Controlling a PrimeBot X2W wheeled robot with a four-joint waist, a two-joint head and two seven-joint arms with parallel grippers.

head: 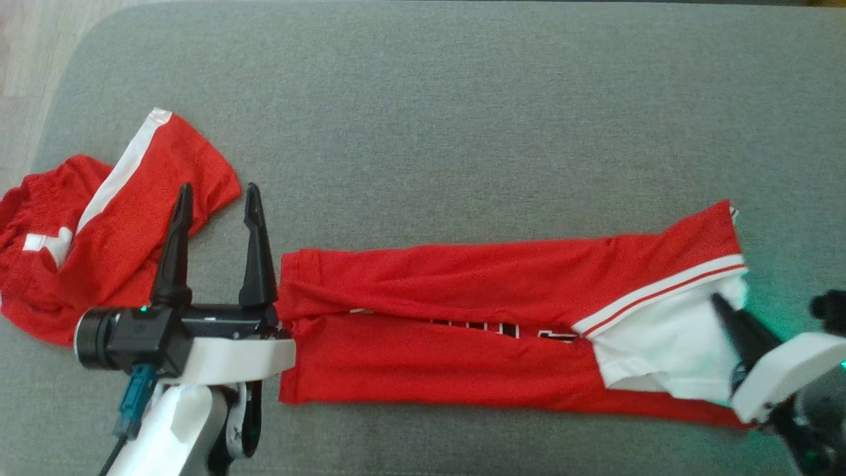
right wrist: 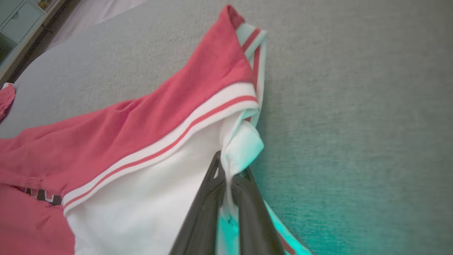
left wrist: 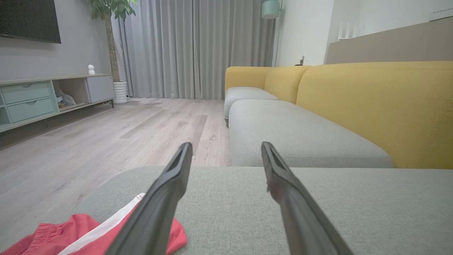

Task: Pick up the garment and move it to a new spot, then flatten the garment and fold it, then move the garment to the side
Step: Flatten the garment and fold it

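- So, garment (head: 462, 317) lay long and narrow across the grey cushion (head: 429, 99), folded lengthwise, red, with dark lettering peeking out at the fold.
- Its right end showed a white panel (head: 661, 350) edged by red-and-white striped trim.
- Right gripper (head: 720, 305) sat at that end, fingers pressed together and clamped on a pinch of the white fabric. Right wrist view showed cloth bunched between the tips.
- Left gripper (head: 218, 195) was just beside the garment's left edge, fingers wide apart, nothing between them.
- Shorts (head: 99, 231), red with a white side stripe, lay crumpled near the cushion's left edge, apart from the garment. One left finger overlapped them in head view.
- Green glow (right wrist: 300, 198) fell on the cushion beside the right gripper.
- Left wrist view: yellow sofa back (left wrist: 371, 106), wood floor (left wrist: 106, 134), curtains (left wrist: 184, 46) beyond.
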